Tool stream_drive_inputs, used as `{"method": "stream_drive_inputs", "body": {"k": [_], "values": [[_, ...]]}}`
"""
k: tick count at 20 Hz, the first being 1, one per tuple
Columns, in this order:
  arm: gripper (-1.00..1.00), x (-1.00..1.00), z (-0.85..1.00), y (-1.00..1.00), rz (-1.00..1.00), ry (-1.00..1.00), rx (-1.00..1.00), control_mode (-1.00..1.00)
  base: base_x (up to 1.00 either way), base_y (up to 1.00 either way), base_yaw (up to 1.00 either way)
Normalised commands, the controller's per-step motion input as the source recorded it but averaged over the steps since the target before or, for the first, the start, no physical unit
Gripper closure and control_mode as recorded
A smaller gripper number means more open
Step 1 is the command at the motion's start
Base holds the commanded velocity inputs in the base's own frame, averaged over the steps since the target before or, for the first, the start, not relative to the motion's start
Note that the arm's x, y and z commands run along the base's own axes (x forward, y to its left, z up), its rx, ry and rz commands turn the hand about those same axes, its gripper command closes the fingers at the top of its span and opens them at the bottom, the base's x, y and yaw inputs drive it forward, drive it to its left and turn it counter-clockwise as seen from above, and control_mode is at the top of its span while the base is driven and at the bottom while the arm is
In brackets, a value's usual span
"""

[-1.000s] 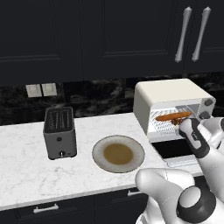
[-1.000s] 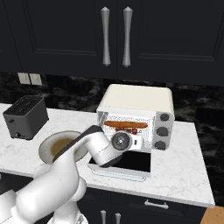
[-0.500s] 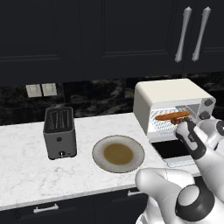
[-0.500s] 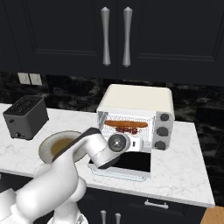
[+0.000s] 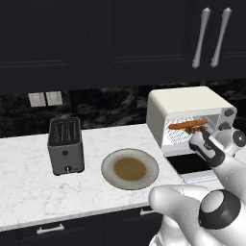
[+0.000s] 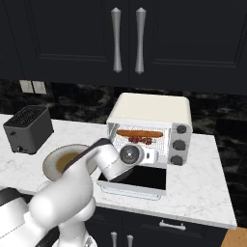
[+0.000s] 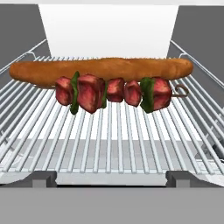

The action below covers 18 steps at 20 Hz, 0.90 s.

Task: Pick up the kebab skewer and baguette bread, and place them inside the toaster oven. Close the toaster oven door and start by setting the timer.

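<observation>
The toaster oven point(image 5: 185, 102) point(image 6: 150, 107) stands on the counter with its door point(image 5: 192, 166) point(image 6: 137, 179) folded down flat. On the wire rack inside lies the baguette bread point(image 7: 100, 69) point(image 5: 188, 125) point(image 6: 140, 132). The kebab skewer point(image 7: 113, 92) point(image 6: 140, 140) rests just in front of it, touching it, with its red and green chunks in a row. My gripper point(image 7: 112, 178) point(image 5: 198, 140) point(image 6: 152, 155) hovers at the oven's mouth, above the door. It is open and holds nothing, and its fingertips point(image 7: 43, 177) are clear of the food.
A brown-centred plate point(image 5: 108, 166) point(image 6: 49, 163) sits on the marble counter left of the oven. Further left is a grey two-slot toaster point(image 5: 66, 144) point(image 6: 28, 128). Dark knobs point(image 6: 179, 144) run down the oven's right side. Dark cabinets hang overhead.
My hand has moved a little further into the oven mouth, still open. The baguette and skewer lie further back on the rack.
</observation>
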Motion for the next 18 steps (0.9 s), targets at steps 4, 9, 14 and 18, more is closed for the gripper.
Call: {"method": "stream_drive_inputs", "body": {"k": [4, 9, 14, 18], "values": [[-1.00, 0.14, 0.00, 0.00, 0.00, 0.00, 0.00, -1.00, 0.00, 0.00, 0.00], [-1.00, 0.13, 0.00, 0.00, 0.00, -0.01, 0.00, -1.00, 0.00, 0.00, 0.00], [-1.00, 0.13, 0.00, 0.00, 0.00, -0.06, 0.00, -1.00, 0.00, 0.00, 0.00], [-1.00, 0.17, 0.00, 0.00, 0.00, -0.11, 0.00, -1.00, 0.00, 0.00, 0.00]]}}
